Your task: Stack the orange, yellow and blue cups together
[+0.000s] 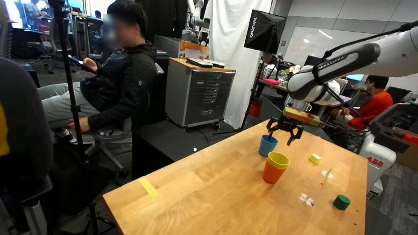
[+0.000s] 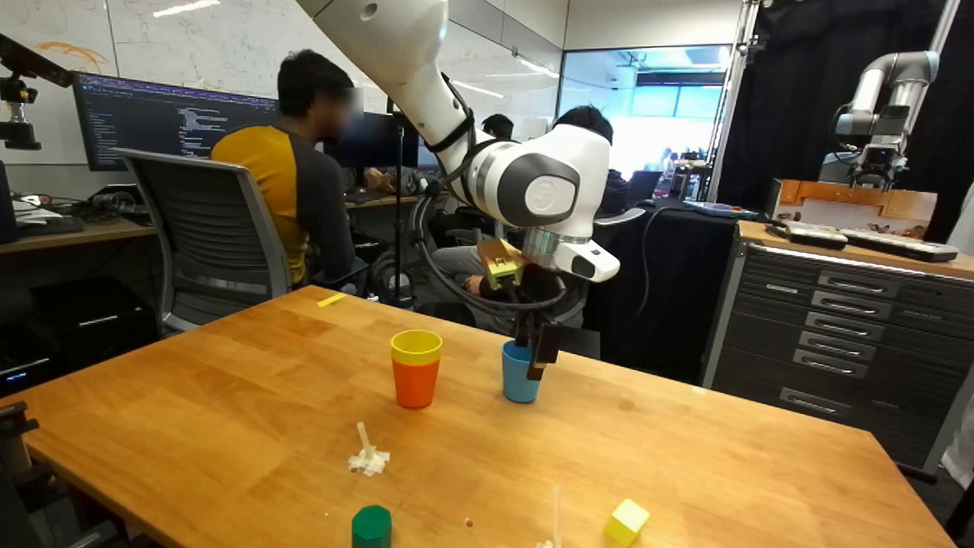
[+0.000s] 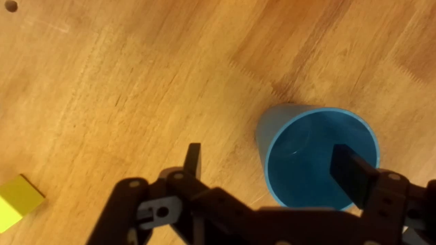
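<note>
The blue cup (image 1: 266,149) stands upright on the table, apart from the other cups. It also shows in an exterior view (image 2: 519,382) and in the wrist view (image 3: 299,170). The yellow cup (image 1: 279,160) sits nested in the orange cup (image 1: 273,173), with only its upper band and inside showing; in an exterior view the yellow (image 2: 416,348) and orange (image 2: 415,384) cups stand upright together. My gripper (image 1: 280,140) is open and empty, over the blue cup. In the wrist view (image 3: 267,148), one finger is over or inside the cup's mouth, the other outside it.
A yellow block (image 1: 315,158) and a green block (image 1: 341,202) lie on the wooden table (image 1: 209,195). Clear pegs fixed with white tape (image 1: 306,199) stand up from the table. A yellow tape strip (image 1: 148,186) marks a far corner.
</note>
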